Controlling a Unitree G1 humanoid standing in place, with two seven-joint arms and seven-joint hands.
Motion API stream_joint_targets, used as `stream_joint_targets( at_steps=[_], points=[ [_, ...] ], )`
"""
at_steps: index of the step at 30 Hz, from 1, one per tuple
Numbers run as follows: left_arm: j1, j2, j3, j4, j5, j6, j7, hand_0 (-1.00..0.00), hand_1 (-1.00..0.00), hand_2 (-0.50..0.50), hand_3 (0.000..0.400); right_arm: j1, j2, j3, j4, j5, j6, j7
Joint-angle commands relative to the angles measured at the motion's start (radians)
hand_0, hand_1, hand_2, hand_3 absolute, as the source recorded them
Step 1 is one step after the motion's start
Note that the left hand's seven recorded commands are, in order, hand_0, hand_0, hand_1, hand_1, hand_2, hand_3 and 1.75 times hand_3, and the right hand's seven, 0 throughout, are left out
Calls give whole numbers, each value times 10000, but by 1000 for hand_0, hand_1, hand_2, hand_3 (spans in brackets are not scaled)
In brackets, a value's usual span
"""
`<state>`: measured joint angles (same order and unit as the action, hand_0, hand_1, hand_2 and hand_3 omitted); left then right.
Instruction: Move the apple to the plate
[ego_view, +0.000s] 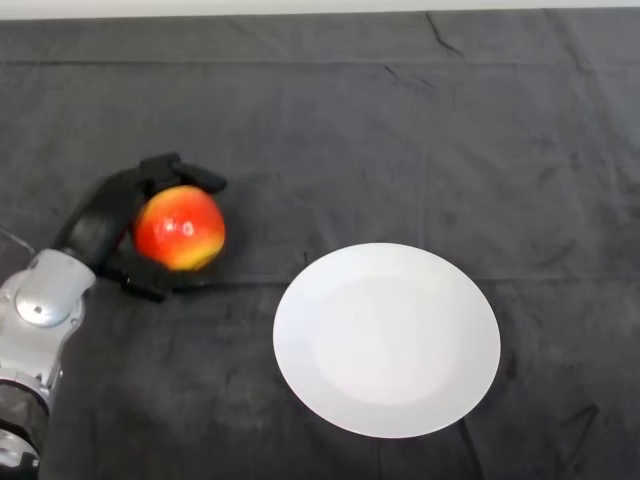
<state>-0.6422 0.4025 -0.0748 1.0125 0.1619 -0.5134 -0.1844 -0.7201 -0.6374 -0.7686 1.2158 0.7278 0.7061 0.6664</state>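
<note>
1. Red and yellow, the apple (180, 228) sits on the left side of the table, inside the robot's black hand (105, 225).
2. The hand is open round the apple. Fingers (185, 172) curl over its top and far side, and the thumb (145, 285) stands apart from its near side. So the hand is not yet clamped on the apple.
3. I cannot tell if the apple is touching the dark cloth (400, 120) or is lifted just off it.
4. The silver arm (40, 310) comes in from the lower left corner.
5. The white plate (387, 340) lies to the right of the apple and a bit nearer the robot. It has nothing on it. The apple and the plate are apart, with bare cloth between them.
6. I think the grabbing part is almost done. The carrying part has not happened yet, since the apple is not on the plate.
7. Next, I think the hand should close tight, lift the apple up, and swing it right until it is over the middle of the plate.
8. Then it should go down gently and let go, so the round apple does not roll off the edge.
</note>
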Motion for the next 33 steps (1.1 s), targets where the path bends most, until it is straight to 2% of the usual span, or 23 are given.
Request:
stream_joint_targets(
  at_steps=[1, 10, 21, 27, 33],
  points=[
    [39, 131, -303, -634, 186, 82, 223, -1000, -922, -39, 400, -97, -201, -95, -59, 136, 14, 13],
    [541, -313, -495, -2198, 406, 149, 979, -1000, -922, -39, 400, -87, -188, -94, -85, 139, 11, 3],
    [1166, -1397, -1707, -4297, 584, 1076, 1698, -1000, -922, -39, 400, -67, -165, -92, -133, 143, 5, -17],
    [1430, -1530, -2800, -5033, 333, 1415, 1878, -1000, -922, -39, 400, -57, -154, -91, -161, 147, 3, -30],
    [1460, -1448, -3693, -5153, 22, 1477, 1893, -1000, -925, -37, 400, -48, -146, -90, -182, 150, 2, -40]
  ],
)
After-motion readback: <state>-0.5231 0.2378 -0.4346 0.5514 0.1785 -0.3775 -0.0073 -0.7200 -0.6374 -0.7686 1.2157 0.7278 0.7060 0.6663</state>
